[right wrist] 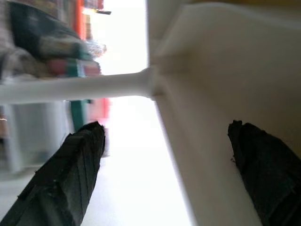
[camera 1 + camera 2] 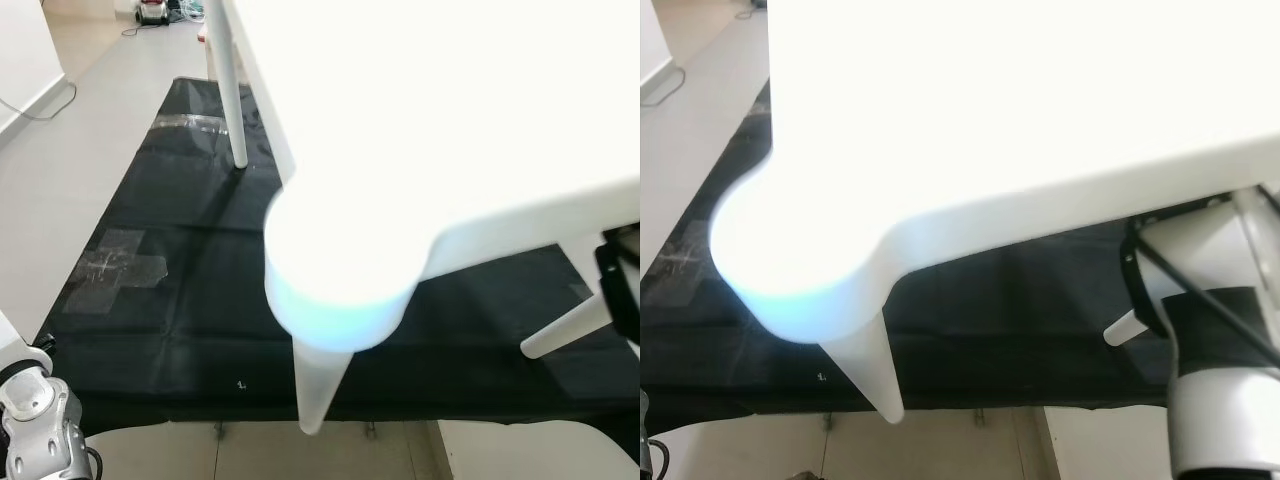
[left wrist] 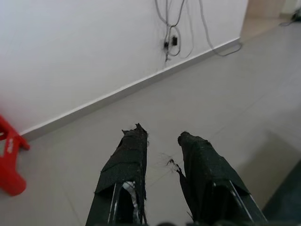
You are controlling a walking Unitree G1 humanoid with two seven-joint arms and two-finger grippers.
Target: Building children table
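Here the right hand [image 1: 164, 174] gapes around the white table's [image 2: 450, 120] edge; left hand [image 3: 162, 155] open, empty.

Right tool [image 1: 164, 174] spread astride table rim [image 1: 188, 155], apparently.

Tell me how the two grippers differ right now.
The left gripper points at bare floor with nothing between its fingers, which stand slightly apart. The right gripper is spread wide, its fingers either side of the white table's edge from underneath. Both have long black fingers.

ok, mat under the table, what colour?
Black mat, with grey tape patches; clearest in the left eye view.
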